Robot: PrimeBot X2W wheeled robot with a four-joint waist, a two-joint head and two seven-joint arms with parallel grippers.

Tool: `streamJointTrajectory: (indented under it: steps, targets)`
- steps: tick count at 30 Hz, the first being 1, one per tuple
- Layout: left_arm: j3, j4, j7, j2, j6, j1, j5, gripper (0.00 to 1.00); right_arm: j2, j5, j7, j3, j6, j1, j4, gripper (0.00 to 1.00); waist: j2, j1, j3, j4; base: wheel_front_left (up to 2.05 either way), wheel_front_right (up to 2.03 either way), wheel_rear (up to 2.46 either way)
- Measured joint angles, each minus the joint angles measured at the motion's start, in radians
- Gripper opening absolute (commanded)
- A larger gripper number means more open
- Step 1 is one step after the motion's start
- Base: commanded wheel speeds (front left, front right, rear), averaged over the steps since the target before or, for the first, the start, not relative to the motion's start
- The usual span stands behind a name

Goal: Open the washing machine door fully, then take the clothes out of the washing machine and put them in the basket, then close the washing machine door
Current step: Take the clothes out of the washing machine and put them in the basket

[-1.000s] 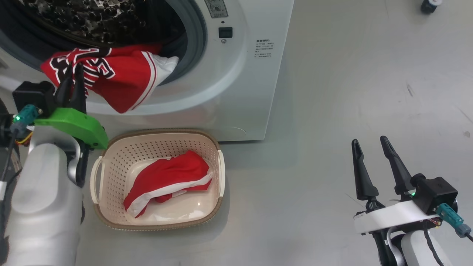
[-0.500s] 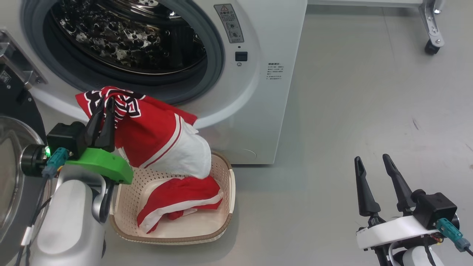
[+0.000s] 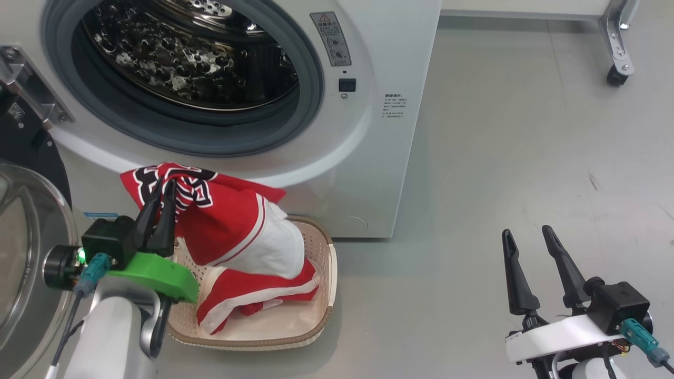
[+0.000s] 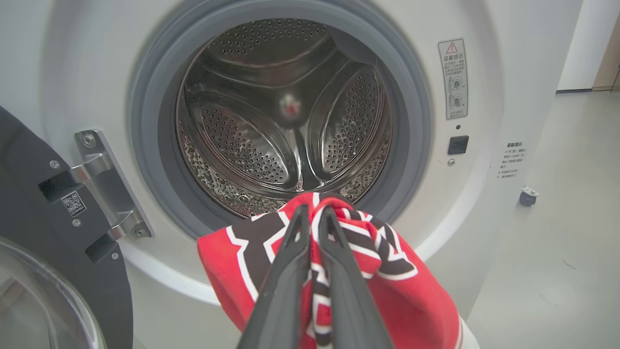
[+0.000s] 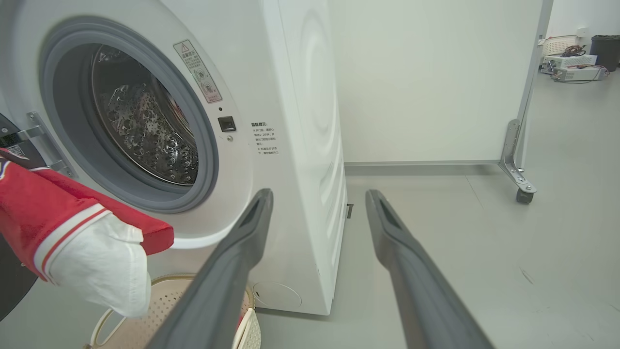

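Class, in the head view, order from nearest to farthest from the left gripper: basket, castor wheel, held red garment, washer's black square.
1. Red garment, pinched in the left gripper.
2. Basket, just below it.
3. Black square, up on the washer front.
4. Castor wheel, far right.

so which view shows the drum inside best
Left wrist view: it looks straight into the drum, all three paddles visible. Head view catches it steeply from above; right wrist view, an oblique slice.
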Motion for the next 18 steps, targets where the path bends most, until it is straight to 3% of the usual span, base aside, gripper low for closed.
streamJointTrajectory:
  steps: [18]
  targets:
    - [-0.033, 0.106, 0.0, 0.011, 0.0, 0.049, 0.01, 0.0, -0.003, -0.015, 0.0, 0.025, 0.001, -0.007, -0.065, 1.0, 0.0, 0.0, 0.142, -0.038, 0.0, 0.0, 0.0]
